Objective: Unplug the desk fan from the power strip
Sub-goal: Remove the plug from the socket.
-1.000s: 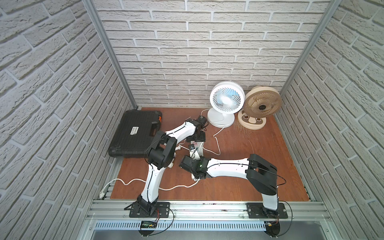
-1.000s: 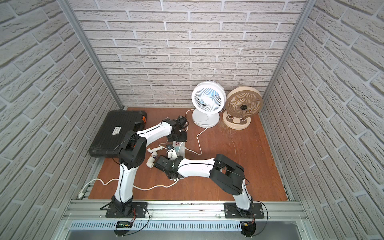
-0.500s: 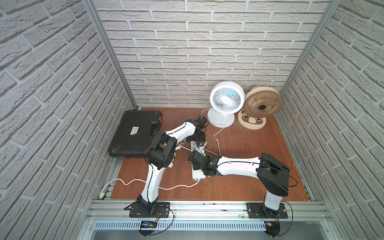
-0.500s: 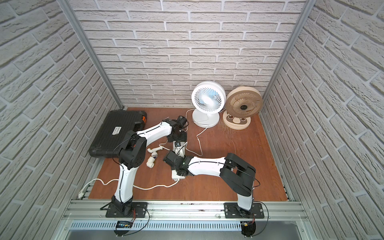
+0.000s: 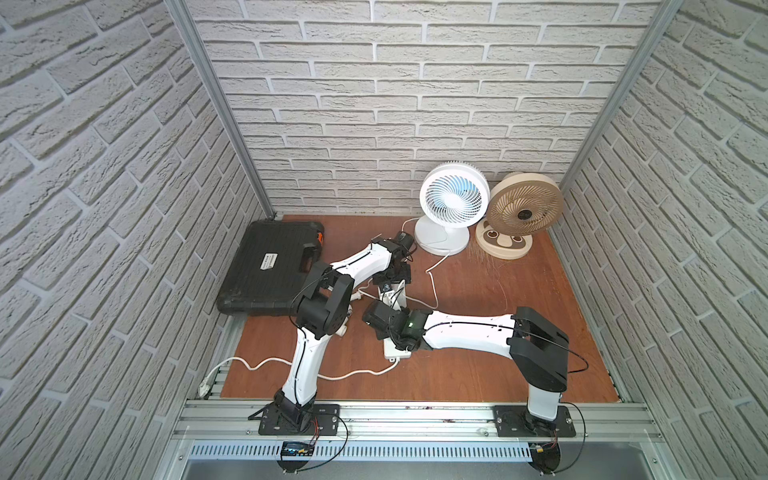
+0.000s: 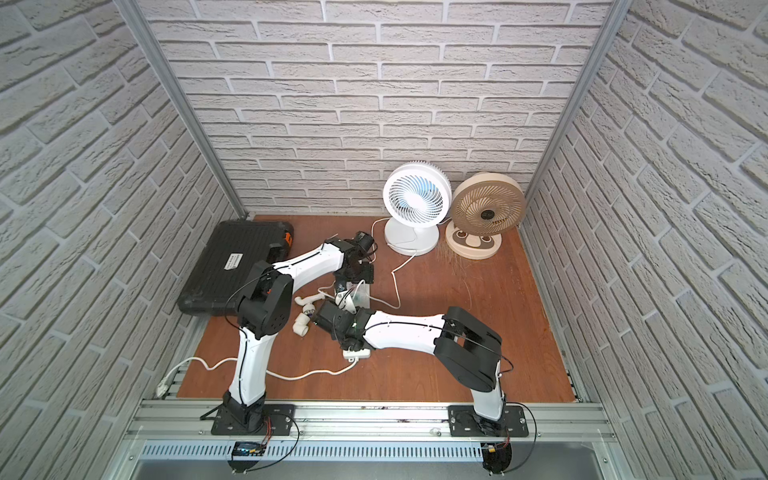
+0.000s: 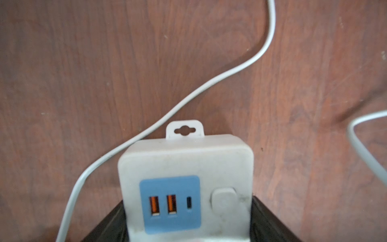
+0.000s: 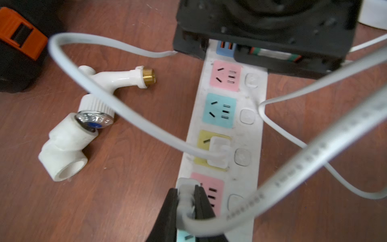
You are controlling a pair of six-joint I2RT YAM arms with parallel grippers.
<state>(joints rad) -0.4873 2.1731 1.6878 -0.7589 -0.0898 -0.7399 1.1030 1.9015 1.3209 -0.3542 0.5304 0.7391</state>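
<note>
The long white power strip [image 8: 254, 134] lies flat, pastel sockets up; one plug [image 8: 218, 153] sits in its yellow socket [image 8: 202, 136]; a second plug [image 8: 185, 197] is pinched over a pink socket [image 8: 217, 184]; the white desk fan [image 5: 453, 199] stands upright.

Big black tool case [image 5: 270, 266] with an orange latch [image 5: 319, 237] lies flat along the left edge of the wooden table [image 5: 498, 365], toward the back left corner. Just off the case's front right corner there's a white plastic tap [image 8: 117, 78] lying on its side, with a brass tip and a metal handle with a blue dot, and what looks like a white pipe elbow [image 8: 65, 150] joined to it. A beige fan [image 5: 525, 208] on a bear-face base stands upright in the back right corner.
</note>
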